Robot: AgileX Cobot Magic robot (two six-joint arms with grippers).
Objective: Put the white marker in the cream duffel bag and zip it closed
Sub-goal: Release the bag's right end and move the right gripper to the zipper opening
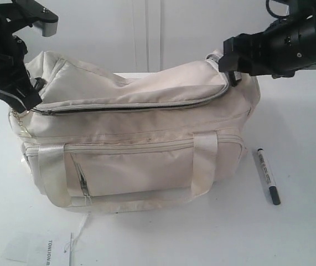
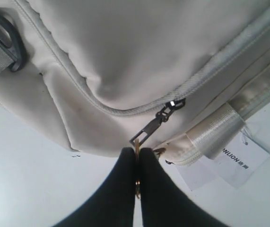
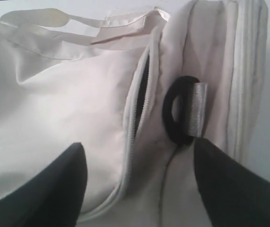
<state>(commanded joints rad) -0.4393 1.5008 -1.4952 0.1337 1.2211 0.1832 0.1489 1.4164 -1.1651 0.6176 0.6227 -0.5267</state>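
The place looked like a robotics lab or test bench, not a home or a shop. A plain white tabletop (image 1: 307, 238) ran across the whole scene, backed on the far side by a plain white wall (image 1: 102, 27) marked by thin vertical panel seams. A black left arm (image 1: 3, 61) reached in at the far left and a black right arm (image 1: 290, 36) at the far right. The objects looked staged: the cream duffel bag (image 1: 141, 149) in the middle, the white marker (image 1: 268, 176) on the table to its right, and a paper tag (image 1: 36, 247) at the near left.

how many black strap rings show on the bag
2: left ring at the left end of the cream duffel bag, right ring at its right end. Others may be hidden.
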